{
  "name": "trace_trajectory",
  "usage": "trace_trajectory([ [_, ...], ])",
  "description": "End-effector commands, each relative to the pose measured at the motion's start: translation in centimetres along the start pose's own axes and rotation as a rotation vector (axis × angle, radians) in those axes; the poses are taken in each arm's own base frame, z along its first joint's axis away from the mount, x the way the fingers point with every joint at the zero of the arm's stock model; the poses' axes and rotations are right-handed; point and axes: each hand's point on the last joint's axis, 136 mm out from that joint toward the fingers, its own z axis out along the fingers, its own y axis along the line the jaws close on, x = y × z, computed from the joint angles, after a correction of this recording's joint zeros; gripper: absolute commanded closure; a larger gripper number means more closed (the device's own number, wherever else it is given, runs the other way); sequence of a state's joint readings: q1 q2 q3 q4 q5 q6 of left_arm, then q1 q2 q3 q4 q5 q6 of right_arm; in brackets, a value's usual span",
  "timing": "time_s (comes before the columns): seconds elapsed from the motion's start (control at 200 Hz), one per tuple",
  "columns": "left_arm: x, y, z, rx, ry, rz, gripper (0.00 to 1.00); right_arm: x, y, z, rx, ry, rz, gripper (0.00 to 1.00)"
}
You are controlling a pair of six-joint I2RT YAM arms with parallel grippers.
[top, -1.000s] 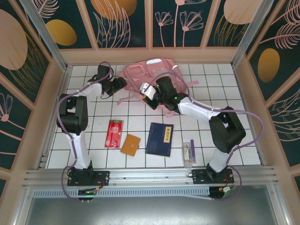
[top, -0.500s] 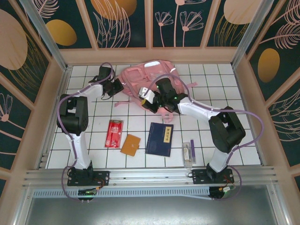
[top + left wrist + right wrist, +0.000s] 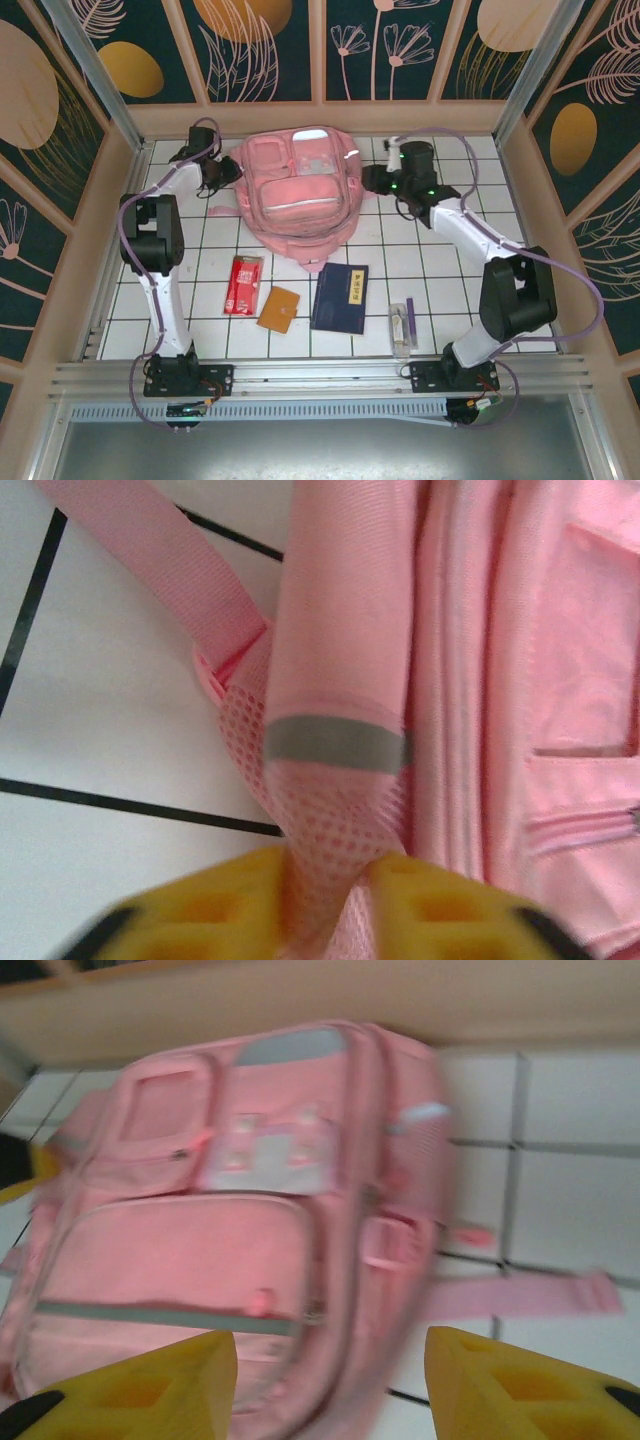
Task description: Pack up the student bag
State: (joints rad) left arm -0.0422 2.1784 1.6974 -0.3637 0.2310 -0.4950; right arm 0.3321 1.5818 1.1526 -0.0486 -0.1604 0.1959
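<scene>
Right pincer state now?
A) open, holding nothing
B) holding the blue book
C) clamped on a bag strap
A: in the wrist view the right pincer stands wide open with nothing in its gap, off the right side of the student bag.

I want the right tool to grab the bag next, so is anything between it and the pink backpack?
Nothing visible is. The right tool stands open just beside the student bag, with only bare tile and the bag's own strap between them.
</scene>
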Motion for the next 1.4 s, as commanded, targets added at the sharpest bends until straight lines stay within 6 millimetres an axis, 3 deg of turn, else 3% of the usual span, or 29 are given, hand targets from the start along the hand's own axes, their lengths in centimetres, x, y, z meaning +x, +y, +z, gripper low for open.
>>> trace_trajectory([
  [0.0,-1.5,-1.9,-1.1,0.03,-0.001,0.07,0.54,6.4,0.4,1.7,-0.045,0.229,0.22,0.49],
  [0.19,-2.0,-3.9,-5.5,0.062,-0.029,0.053,0.47,9.7,3.2,5.5,-0.168,0.355,0.251,0.53],
  [0.275,0.0,-4.4,-7.6,0.055,-0.01,0.049,0.46,11.0,5.5,7.0,-0.244,0.401,0.265,0.58],
  [0.385,4.4,-6.0,-9.0,0.048,0.025,0.122,0.44,12.8,9.5,7.9,-0.396,0.441,0.296,0.71],
  [0.485,7.9,-5.5,-8.9,0.049,0.081,0.084,0.43,13.9,13.5,7.9,-0.519,0.458,0.289,0.78],
  [0.611,9.5,-4.3,-8.1,0.038,0.095,0.052,0.43,14.4,19.8,6.4,-0.708,0.453,0.278,0.75],
  [0.681,9.7,-4.2,-7.6,0.026,0.12,0.069,0.43,13.8,21.6,5.3,-0.772,0.434,0.272,0.7],
  [0.741,10.0,-5.3,-7.5,0.046,0.134,0.138,0.43,12.5,21.6,4.3,-0.784,0.392,0.255,0.66],
  [0.821,10.7,-7.3,-7.8,0.032,0.116,0.297,0.42,10.2,19.8,2.4,-0.765,0.307,0.217,0.64],
  [0.886,11.9,-8.9,-7.7,0.036,0.123,0.398,0.41,8.3,16.7,1.1,-0.682,0.23,0.203,0.63],
  [0.951,13.1,-10.5,-7.4,0.041,0.14,0.453,0.4,5.8,10.1,0.7,-0.488,0.138,0.233,0.62],
  [1.051,14.9,-13.7,-6.7,0.056,0.146,0.525,0.39,3.6,0.1,-0.8,-0.144,0.051,0.253,0.6],
  [1.141,16.3,-16.9,-6.0,0.05,0.121,0.563,0.38,2.5,-6.5,-3.0,0.049,0.015,0.296,0.57],
  [1.186,16.9,-18.1,-5.3,0.035,0.11,0.562,0.38,2.2,-8.6,-3.9,0.085,0.004,0.326,0.56],
  [1.271,17.9,-19.4,-3.5,-0.025,0.101,0.542,0.36,1.8,-10.7,-5.3,0.105,-0.02,0.368,0.55],
  [1.396,18.9,-18.0,-0.1,-0.182,0.124,0.457,0.34,1.9,-11.6,-6.2,0.105,-0.039,0.382,0.55],
])
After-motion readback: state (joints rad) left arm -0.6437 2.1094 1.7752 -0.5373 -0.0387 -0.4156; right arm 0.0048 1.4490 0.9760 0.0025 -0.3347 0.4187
